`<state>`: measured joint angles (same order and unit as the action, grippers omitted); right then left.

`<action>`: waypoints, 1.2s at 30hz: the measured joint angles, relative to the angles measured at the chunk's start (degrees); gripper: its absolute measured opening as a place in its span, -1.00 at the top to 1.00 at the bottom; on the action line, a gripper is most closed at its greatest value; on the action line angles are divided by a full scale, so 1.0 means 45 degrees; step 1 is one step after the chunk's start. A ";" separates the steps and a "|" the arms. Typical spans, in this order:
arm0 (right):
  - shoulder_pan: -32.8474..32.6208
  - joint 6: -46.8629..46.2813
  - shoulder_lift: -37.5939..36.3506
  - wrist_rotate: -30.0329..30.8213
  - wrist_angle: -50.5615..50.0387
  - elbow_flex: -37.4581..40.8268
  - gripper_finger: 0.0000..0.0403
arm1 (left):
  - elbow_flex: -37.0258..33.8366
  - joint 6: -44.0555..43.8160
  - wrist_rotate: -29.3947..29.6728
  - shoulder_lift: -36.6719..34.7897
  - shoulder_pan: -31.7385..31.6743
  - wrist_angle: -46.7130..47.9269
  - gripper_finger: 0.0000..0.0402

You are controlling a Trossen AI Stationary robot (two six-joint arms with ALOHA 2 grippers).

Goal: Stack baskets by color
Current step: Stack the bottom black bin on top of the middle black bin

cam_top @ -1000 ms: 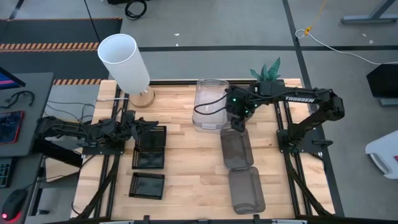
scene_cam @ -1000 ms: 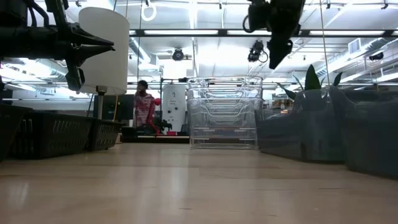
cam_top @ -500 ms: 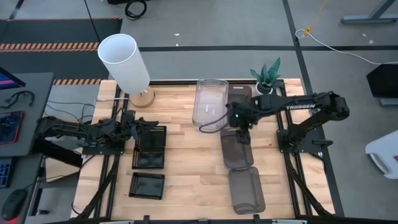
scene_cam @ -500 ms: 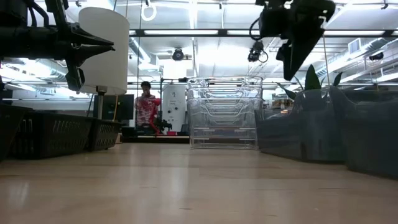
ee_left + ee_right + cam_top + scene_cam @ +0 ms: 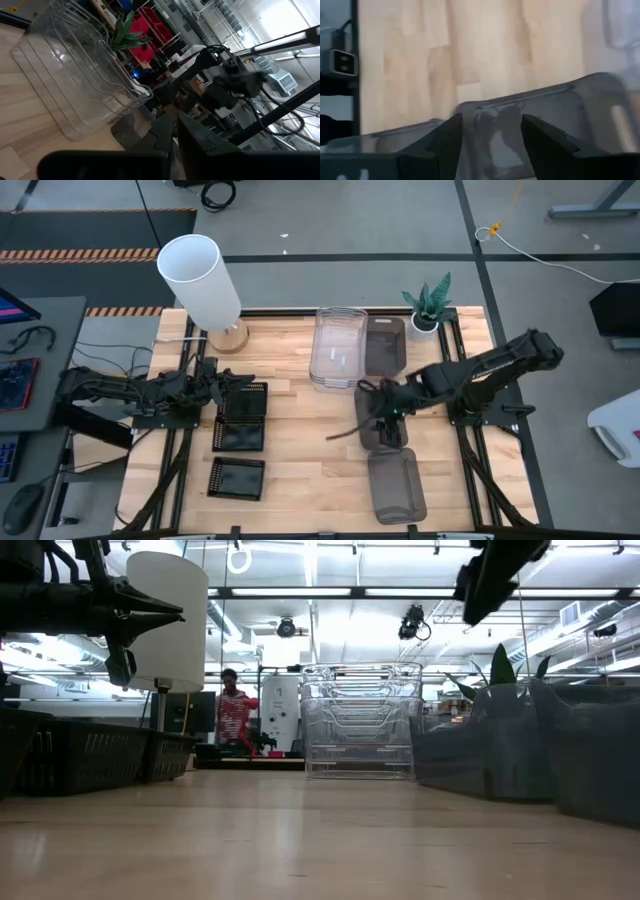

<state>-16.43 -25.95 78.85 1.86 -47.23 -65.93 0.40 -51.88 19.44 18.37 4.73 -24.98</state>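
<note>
A stack of clear baskets (image 5: 337, 347) stands at the far middle, with one smoky dark grey basket (image 5: 385, 343) right beside it. Two more smoky baskets lie toward the near edge, one (image 5: 381, 423) behind the other (image 5: 397, 486). My right gripper (image 5: 492, 145) hovers open above the middle smoky basket (image 5: 535, 102), fingers slanting down, touching nothing. Three black grid baskets (image 5: 242, 416) (image 5: 237, 478) sit on the left. My left gripper (image 5: 230, 383) waits shut and level above the farthest black basket's far edge.
A white cylindrical lamp (image 5: 203, 280) stands at the far left corner and a small potted plant (image 5: 428, 305) at the far right. Bare wood lies between the black baskets and the smoky ones. A person (image 5: 233, 710) is in the room behind.
My right gripper has swung from beside the clear stack toward the table's near edge and a little down, and now hangs over the middle smoky basket. As the arm left, the smoky basket beside the clear stack came into view. No basket has moved.
</note>
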 joint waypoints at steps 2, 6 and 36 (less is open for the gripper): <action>-0.0501 -0.0557 0.0152 0.0033 0.0057 0.0000 -0.02 | 0.0000 -0.0002 0.0000 -0.0002 0.0005 0.0000 0.86; -0.1468 -0.1466 0.0342 0.0018 0.0432 0.0058 -0.02 | 0.0000 0.0000 0.0000 0.0000 0.0000 -0.0002 0.84; -0.6982 -0.3781 0.5586 -0.0182 0.2088 -0.2432 0.02 | 0.0000 0.0000 0.0000 0.0000 0.0003 -0.0031 0.86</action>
<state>-47.85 -42.97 103.99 1.05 -37.84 -76.88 0.40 -51.88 19.44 18.37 4.74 -25.12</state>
